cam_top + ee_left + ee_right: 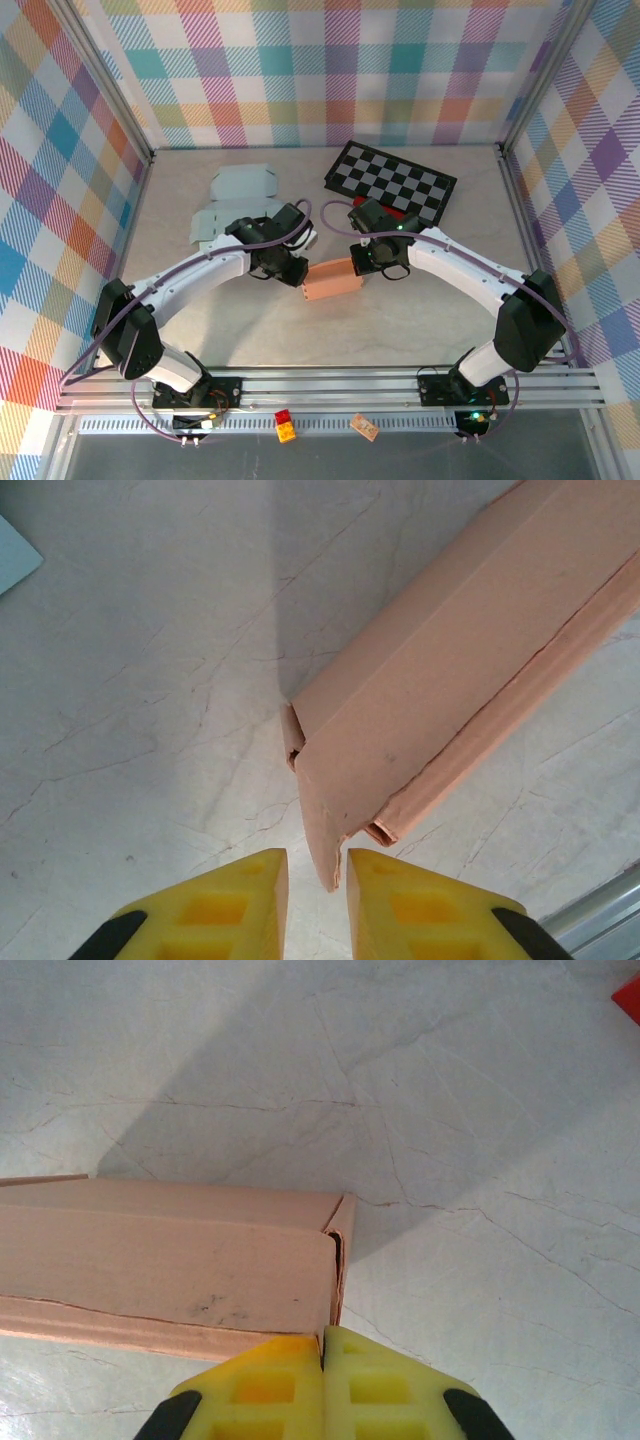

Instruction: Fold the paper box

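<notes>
The paper box (332, 280) is a salmon-pink cardboard box, partly folded, held up above mid-table between the two arms. My left gripper (297, 275) is at its left end. In the left wrist view the yellow fingers (230, 910) stand a little apart, and the tip of a loose end flap of the box (470, 670) hangs in the gap of the left gripper (317, 880). My right gripper (358, 265) is at the box's right end. In the right wrist view its jaws (323, 1345) are pressed together on the thin end wall of the box (170, 1260).
Flat light-blue box cut-outs (235, 205) lie at the back left. A black-and-white checkerboard (392, 180) sits at the back right on something red (402, 213). Metal frame rails (330, 385) run along the near edge, and patterned walls close in the sides.
</notes>
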Robot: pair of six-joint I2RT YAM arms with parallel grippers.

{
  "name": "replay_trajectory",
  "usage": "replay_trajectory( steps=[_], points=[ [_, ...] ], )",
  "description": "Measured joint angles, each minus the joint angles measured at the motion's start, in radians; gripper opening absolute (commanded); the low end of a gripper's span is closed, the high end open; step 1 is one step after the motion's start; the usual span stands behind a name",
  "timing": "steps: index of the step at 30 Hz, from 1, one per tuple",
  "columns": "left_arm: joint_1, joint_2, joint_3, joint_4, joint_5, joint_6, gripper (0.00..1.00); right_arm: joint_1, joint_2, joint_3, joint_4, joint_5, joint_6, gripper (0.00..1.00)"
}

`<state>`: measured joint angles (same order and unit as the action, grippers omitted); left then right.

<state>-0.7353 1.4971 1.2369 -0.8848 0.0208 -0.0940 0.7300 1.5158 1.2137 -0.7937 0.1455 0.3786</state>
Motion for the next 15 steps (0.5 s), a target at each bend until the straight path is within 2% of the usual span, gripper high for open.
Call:
replay_trajectory(
  steps=[11,15],
  points=[
    [-0.004,0.025,0.029,-0.004,-0.005,-0.037,0.01,0.0,0.0,0.0,-0.001,0.002,0.01,0.0],
    [-0.004,0.033,0.039,-0.005,-0.007,-0.071,0.0,0.0,0.0,0.0,-0.001,0.004,0.022,0.0]
  ],
)
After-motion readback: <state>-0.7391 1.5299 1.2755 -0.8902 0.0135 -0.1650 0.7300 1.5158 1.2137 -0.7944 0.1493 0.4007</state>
